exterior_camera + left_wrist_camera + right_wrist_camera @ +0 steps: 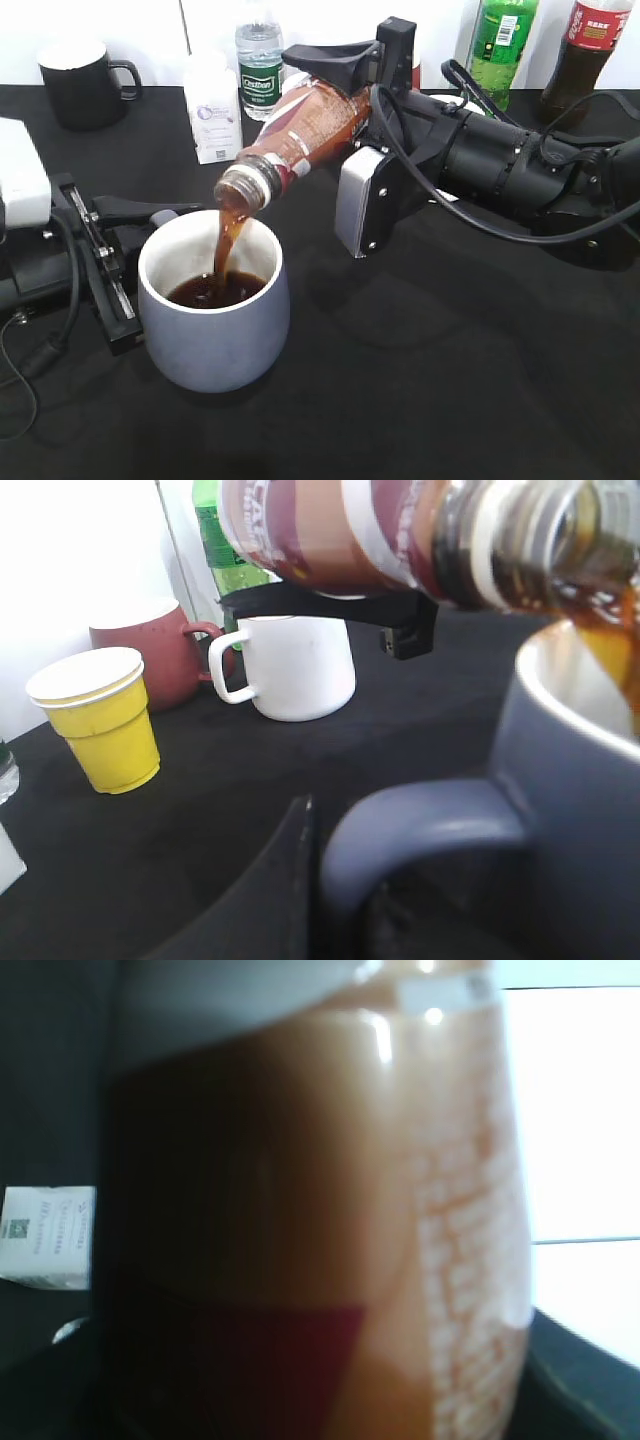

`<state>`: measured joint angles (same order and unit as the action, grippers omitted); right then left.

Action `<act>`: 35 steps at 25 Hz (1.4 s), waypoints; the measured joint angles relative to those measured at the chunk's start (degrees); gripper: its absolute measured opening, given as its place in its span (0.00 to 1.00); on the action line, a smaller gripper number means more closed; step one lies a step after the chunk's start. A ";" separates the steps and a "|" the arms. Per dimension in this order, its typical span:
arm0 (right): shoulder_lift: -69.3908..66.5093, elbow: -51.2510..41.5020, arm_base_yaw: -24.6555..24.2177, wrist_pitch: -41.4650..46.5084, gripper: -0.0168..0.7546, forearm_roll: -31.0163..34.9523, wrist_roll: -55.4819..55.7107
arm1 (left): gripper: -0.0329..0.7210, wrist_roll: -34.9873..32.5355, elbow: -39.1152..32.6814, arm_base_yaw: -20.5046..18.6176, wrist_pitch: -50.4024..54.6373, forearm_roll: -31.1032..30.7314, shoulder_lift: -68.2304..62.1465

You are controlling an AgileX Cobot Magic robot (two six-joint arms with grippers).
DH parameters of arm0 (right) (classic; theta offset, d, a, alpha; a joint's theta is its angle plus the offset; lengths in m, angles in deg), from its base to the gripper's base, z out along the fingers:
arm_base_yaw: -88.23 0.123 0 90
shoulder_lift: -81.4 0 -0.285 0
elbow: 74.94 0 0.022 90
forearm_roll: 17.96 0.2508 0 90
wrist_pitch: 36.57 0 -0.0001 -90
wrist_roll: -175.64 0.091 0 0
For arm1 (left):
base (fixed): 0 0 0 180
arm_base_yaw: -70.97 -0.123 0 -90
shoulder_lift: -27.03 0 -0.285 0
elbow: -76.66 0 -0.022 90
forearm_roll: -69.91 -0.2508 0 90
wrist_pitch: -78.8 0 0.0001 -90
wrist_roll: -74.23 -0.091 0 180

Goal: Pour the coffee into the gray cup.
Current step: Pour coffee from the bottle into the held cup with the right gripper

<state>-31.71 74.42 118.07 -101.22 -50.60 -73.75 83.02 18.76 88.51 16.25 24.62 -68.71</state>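
Note:
The coffee bottle (305, 130) is tipped mouth-down to the left, and a brown stream falls from it into the gray cup (215, 310), which holds dark coffee. My right gripper (345, 105) is shut on the bottle's body; the bottle fills the right wrist view (320, 1220) and hides the fingers there. My left gripper (135, 225) sits at the cup's left side, shut on its handle (420, 825). The bottle also shows at the top of the left wrist view (400, 540), above the cup's rim (560, 690).
A black mug (80, 80), a white carton (212, 110) and a water bottle (260, 50) stand at the back left. A green bottle (500, 45) and a cola bottle (585, 55) stand at the back right. A white mug (295, 665), a red mug (150, 645) and a yellow cup (105, 715) show in the left wrist view.

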 joint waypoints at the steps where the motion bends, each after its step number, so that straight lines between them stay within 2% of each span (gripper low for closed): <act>1: 0.00 0.00 0.00 -0.04 0.71 0.07 -0.28 | 0.10 0.00 0.00 0.00 0.00 0.00 0.00; 19: 0.00 0.01 0.00 -1.01 0.71 0.26 -1.74 | 0.10 -0.06 0.00 0.00 0.39 -0.05 0.00; 25: 0.00 0.01 0.00 -1.63 0.71 0.16 2.26 | 0.10 -0.16 0.00 0.00 0.44 3.09 0.00; 28: 0.00 0.01 0.00 -1.73 0.71 -1.29 11.15 | 0.10 -0.16 0.00 0.00 0.44 4.02 0.00; 31: 0.00 0.01 0.00 -1.73 0.71 -5.04 25.53 | 0.10 -0.16 0.00 0.00 0.44 4.35 0.00; 35: 0.00 0.01 0.00 -1.73 0.71 -4.34 48.54 | 0.10 -0.16 0.00 0.05 0.44 6.95 0.00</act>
<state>-31.71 74.43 118.07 -102.95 -54.94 -25.21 82.86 18.76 88.56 16.69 31.57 -68.71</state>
